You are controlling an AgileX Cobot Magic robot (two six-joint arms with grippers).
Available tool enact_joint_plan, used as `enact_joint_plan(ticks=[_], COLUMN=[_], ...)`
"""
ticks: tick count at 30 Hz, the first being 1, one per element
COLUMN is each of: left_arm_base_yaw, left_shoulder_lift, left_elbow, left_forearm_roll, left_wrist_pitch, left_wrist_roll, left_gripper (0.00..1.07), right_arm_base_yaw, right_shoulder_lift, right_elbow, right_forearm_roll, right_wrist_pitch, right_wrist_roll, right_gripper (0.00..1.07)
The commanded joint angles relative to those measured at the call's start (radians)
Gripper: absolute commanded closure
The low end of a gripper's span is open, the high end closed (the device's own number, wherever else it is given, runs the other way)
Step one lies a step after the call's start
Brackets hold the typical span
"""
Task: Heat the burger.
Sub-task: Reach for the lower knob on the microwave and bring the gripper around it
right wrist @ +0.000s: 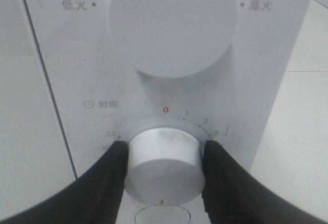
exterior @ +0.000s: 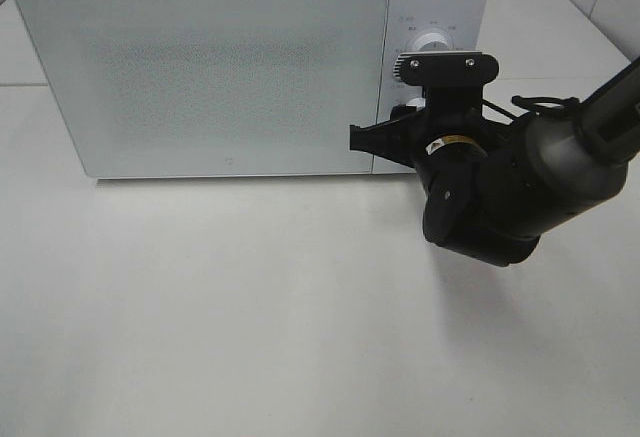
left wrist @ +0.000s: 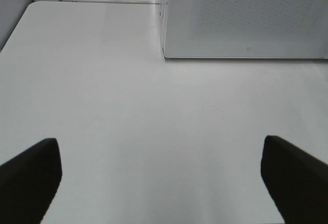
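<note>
The microwave [exterior: 220, 67] stands toward the back edge of the counter [exterior: 250, 337] with its frosted door [exterior: 200, 57] shut. The burger is nowhere in sight. I take it to be inside already, though the door hides whatever is in there.

The right gripper [right wrist: 164, 170] is at the control panel, its two dark fingers [right wrist: 110, 183] pressed against either side of the lower timer knob [right wrist: 163, 152], so it is clamped on that knob. The bigger power knob [right wrist: 173, 24] above it is untouched. I can't tell from here how far the timer has been turned.

My guess is that loading and closing are done and what's left is winding the timer to start the heating, then getting the burger out again.

The left gripper [left wrist: 161, 178] hangs over bare counter near the front edge, jaws spread wide and holding nothing.

There's plenty of room. The whole stretch from the microwave's front to the near edge is bare, and the left side beside the oven is open too. The tight spot is the right arm itself: its wrist sits close against the panel near the microwave's front right corner, so any twist has to stay clear of the upper knob and the door edge.
</note>
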Motion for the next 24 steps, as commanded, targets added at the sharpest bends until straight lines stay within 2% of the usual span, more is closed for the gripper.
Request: enact_joint_plan(ticks=[1,3,5,6,7,8,10,11,13,14,18,24], left_arm_base_yaw=[-0.004,-0.004,-0.004,-0.004,-0.004,-0.004,-0.004,-0.004,-0.004,-0.004,-0.004,-0.004], left_shoulder_lift=[-0.017,-0.017,-0.017,-0.017,-0.017,-0.017,-0.017,-0.017,-0.017,-0.017,-0.017,-0.017], left_elbow=[0.003,0.003,0.003,0.003,0.003,0.003,0.003,0.003,0.003,0.003,0.003,0.003], left_forearm_roll=[0.000,0.000,0.000,0.000,0.000,0.000,0.000,0.000,0.000,0.000,0.000,0.000], left_wrist_pitch=[-0.008,-0.008,-0.008,-0.008,-0.008,-0.008,-0.008,-0.008,-0.008,-0.008,-0.008,-0.008], left_wrist_roll=[-0.007,-0.007,-0.007,-0.007,-0.007,-0.007,-0.007,-0.007,-0.007,-0.007,-0.007,-0.007], left_gripper=[0.09,0.09,0.09,0.09,0.09,0.09,0.09,0.09,0.09,0.09,0.09,0.09], right_arm_base_yaw=[-0.015,-0.015,-0.015,-0.015,-0.015,-0.015,-0.015,-0.015,-0.015,-0.015,-0.015,-0.015], right_shoulder_lift=[-0.019,-0.019,-0.019,-0.019,-0.019,-0.019,-0.019,-0.019,-0.019,-0.019,-0.019,-0.019], right_elbow=[-0.030,-0.030,-0.030,-0.030,-0.030,-0.030,-0.030,-0.030,-0.030,-0.030,-0.030,-0.030], right_forearm_roll=[-0.057,-0.059,-0.078,-0.078,-0.086,-0.086,-0.106,-0.106,-0.151,-0.151,-0.186,-0.186], right_wrist_pitch=[-0.167,-0.167,-0.168,-0.168,-0.163,-0.163,-0.158,-0.158,-0.158,-0.158,-0.158,-0.163], right_wrist_roll=[0.135,0.172,0.365,0.365,0.506,0.506,0.707,0.707,0.882,0.882,1.154,1.406], right_gripper=[1.07,1.07,1.07,1.07,1.07,1.07,1.07,1.07,1.07,1.07,1.07,1.07])
